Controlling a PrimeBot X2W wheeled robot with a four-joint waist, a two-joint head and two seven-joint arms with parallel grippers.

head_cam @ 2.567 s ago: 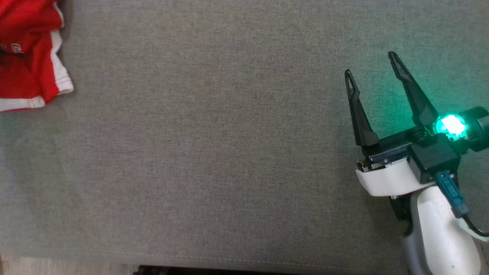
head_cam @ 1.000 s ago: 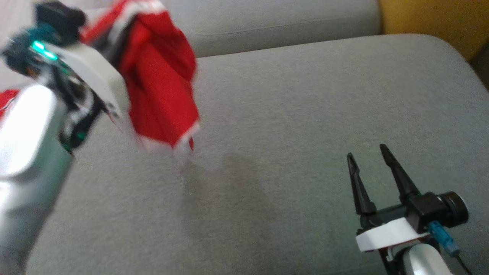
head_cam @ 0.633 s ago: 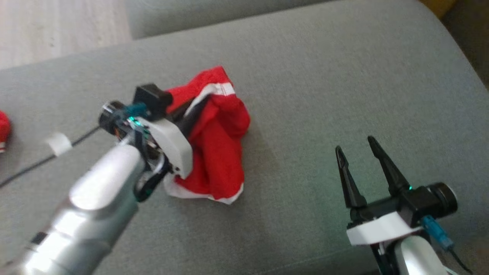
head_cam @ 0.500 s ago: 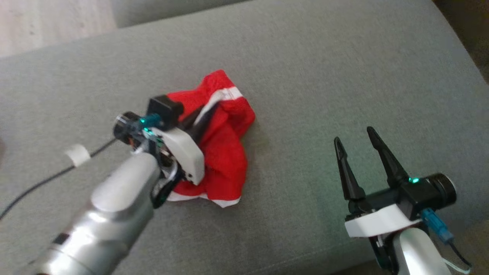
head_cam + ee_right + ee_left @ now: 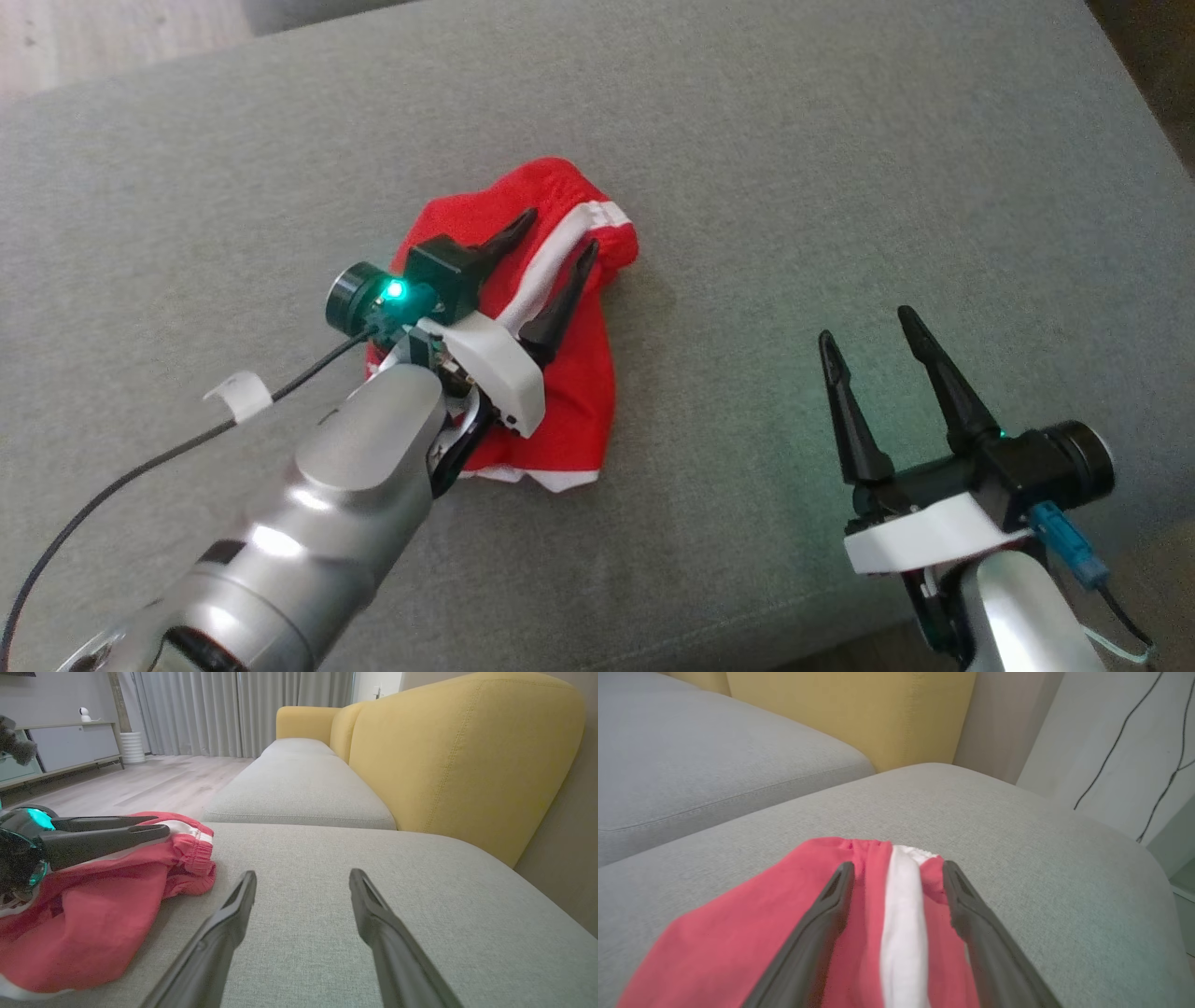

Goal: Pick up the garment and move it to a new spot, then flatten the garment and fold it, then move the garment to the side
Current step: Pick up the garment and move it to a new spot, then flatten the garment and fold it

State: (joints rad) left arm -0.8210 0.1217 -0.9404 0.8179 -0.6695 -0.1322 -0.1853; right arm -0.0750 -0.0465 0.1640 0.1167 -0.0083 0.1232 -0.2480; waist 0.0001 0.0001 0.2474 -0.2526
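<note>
The garment [image 5: 569, 392] is a crumpled red piece with white stripes, lying in a heap on the grey sofa cushion [image 5: 803, 187]. My left gripper [image 5: 558, 231] hovers just over its upper part, open, with the white stripe [image 5: 899, 924] running between the two fingers. Through the left wrist view the garment [image 5: 738, 933] spreads under the left gripper [image 5: 896, 870]. My right gripper [image 5: 864, 322] stands open over bare cushion to the right of the heap, holding nothing. In the right wrist view the garment [image 5: 93, 910] lies left of the right gripper [image 5: 302, 877].
A second grey seat cushion [image 5: 299, 784] adjoins at the far side, with a yellow sofa back [image 5: 462, 751] along it. Wooden floor [image 5: 112, 37] shows beyond the cushion's far left edge. A black cable [image 5: 121, 485] trails from my left arm.
My left gripper has gone from shut on the garment to open, and the garment now lies loose on the cushion. The head camera has shifted slightly. My right gripper stays open.
</note>
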